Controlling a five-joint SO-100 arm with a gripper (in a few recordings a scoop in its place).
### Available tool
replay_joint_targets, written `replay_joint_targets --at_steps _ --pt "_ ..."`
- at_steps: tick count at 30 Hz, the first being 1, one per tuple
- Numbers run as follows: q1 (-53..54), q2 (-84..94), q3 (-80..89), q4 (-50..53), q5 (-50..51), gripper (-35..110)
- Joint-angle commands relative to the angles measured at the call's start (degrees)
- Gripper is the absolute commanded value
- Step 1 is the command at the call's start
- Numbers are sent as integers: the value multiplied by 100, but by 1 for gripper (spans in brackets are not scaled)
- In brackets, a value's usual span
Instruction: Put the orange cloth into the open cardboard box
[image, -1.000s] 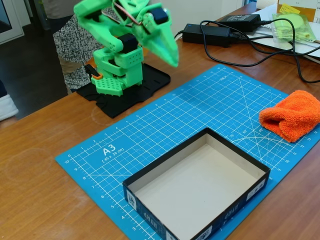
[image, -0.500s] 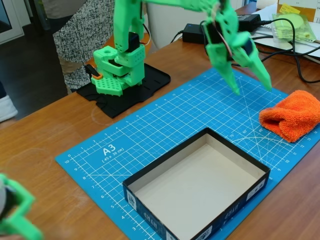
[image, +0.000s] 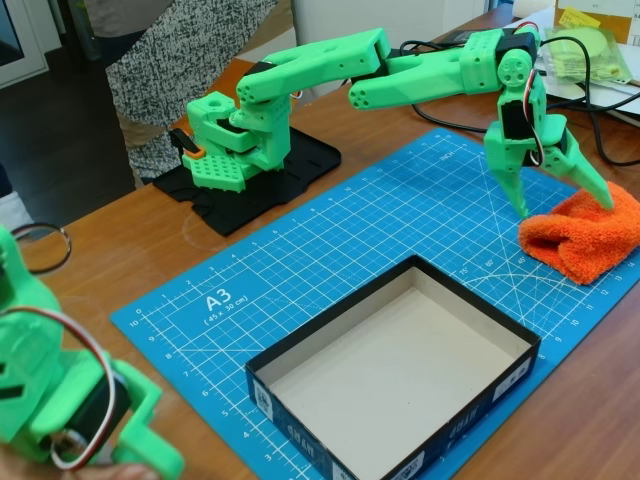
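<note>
The orange cloth (image: 584, 238) lies folded on the right side of the blue cutting mat (image: 360, 240), near the picture's right edge. My green gripper (image: 562, 201) hangs open right over the cloth's back edge, one fingertip (image: 521, 208) at its left end and the other on its top. Nothing is between the fingers. The open cardboard box (image: 300, 432), dark outside and pale inside, sits empty on the near part of the mat, to the left of the cloth and closer to the camera.
The arm's base (image: 238, 140) stands on a black plate at the mat's far left edge. Black power bricks and cables (image: 600, 120) and a pale green wrapped item (image: 590, 45) lie behind the mat. A person stands behind the table.
The arm has swung from above its base out to the right and come down. The gripper has opened and now stands over the cloth. The cloth and the box have not moved.
</note>
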Motion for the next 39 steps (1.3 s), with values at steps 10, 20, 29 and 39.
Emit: replay_joint_targets --at_steps 10,20,29,39 --pt "712 -580 -308 -88 -35 47" --pt "782 -1081 -896 62 9 0" --pt "598 -1072 -1468 334 79 0" --pt "334 -932 -1406 352 -35 35"
